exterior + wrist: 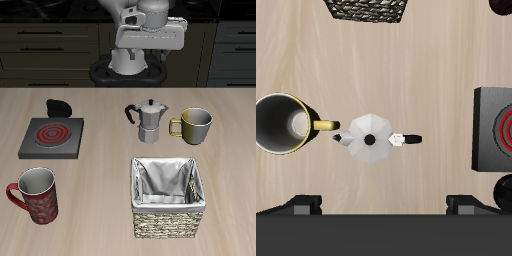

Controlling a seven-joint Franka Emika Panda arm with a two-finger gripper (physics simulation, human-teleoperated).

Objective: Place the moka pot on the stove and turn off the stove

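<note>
The silver moka pot [150, 122] stands upright on the table between the stove and an olive-gold mug, its black handle toward the stove. The wrist view looks straight down on the moka pot [369, 139]. The dark-grey stove [52, 135] lies flat with its spiral rings glowing red, and its black knob [58, 105] sits at the middle of the back edge. Only one edge of the stove [496, 130] and the knob [503, 190] show in the wrist view. My gripper [148, 60] hangs high above the table's back, open and empty, with its fingers [306, 204] spread wide apart.
The olive-gold mug [195, 124] stands close beside the moka pot, its handle almost touching it. A red patterned mug [37, 195] stands near the front edge. A woven basket [168, 195] with a white cloth lining sits in front of the pot.
</note>
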